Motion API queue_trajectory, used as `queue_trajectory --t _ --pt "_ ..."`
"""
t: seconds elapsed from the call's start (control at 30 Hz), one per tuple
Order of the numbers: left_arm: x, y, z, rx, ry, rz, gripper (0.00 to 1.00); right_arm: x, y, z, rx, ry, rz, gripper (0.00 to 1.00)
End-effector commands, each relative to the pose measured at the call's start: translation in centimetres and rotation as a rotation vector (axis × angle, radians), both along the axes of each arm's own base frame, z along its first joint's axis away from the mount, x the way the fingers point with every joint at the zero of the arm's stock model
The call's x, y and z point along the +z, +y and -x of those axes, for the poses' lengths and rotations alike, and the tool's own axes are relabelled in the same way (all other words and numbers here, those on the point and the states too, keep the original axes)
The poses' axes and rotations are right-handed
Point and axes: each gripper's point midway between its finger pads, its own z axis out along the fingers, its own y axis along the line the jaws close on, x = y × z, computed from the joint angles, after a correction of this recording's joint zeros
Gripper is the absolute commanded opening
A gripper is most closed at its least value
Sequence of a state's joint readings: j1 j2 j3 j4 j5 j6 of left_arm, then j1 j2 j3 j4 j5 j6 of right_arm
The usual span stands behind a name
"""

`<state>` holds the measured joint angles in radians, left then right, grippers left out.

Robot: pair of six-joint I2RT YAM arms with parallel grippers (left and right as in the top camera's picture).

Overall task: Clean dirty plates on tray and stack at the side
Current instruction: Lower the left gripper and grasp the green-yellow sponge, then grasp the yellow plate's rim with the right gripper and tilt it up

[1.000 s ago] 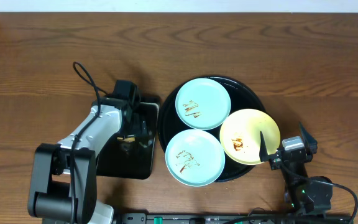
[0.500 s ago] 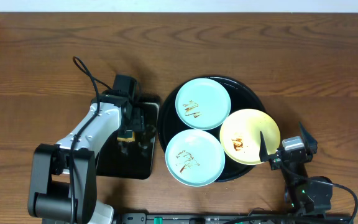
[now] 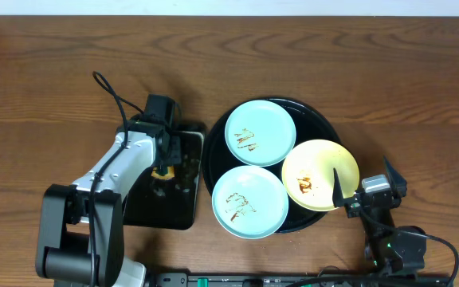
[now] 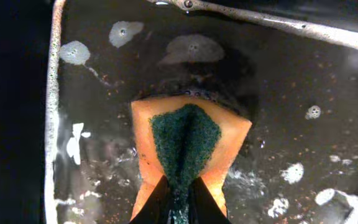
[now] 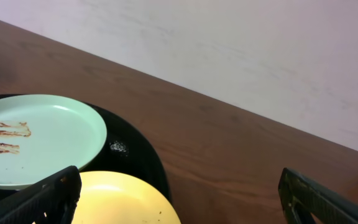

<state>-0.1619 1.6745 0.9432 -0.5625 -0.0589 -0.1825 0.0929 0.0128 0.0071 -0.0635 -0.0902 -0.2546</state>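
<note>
Open a second ago, the left hand (image 4: 180,200) is clenched on the sponge (image 4: 185,134) below it, the right hand (image 5: 179,196) kept released.

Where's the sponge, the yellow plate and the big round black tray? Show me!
sponge (image 4: 185,140): left wrist view, on its green scrubby middle.
yellow plate (image 3: 319,162): overhead view, on its bare upper part.
round black tray (image 3: 315,119): overhead view, on its bare upper-right part.
</note>
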Motion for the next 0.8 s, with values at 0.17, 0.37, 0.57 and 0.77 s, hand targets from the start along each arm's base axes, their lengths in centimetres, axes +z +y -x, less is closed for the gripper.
queue_trajectory --t 0.17,0.37,0.57,0.77 --pt "0.59 0.07 -0.90 0.031 -0.034 -0.002 0.07 -0.03 0.28 0.08 0.012 0.001 -0.007 0.99" --pt "0.62 0.06 -0.99 0.030 -0.038 -0.001 0.07 -0.03 0.28 0.08 0.012 0.001 -0.007 0.99" --pt "0.64 0.03 -1.10 0.031 -0.042 0.000 0.07 -0.03 0.28 0.08 0.012 0.001 -0.007 0.99" --pt "0.64 0.01 -1.07 0.029 -0.041 0.000 0.07 -0.03 0.28 0.08 0.012 0.001 -0.007 0.99"
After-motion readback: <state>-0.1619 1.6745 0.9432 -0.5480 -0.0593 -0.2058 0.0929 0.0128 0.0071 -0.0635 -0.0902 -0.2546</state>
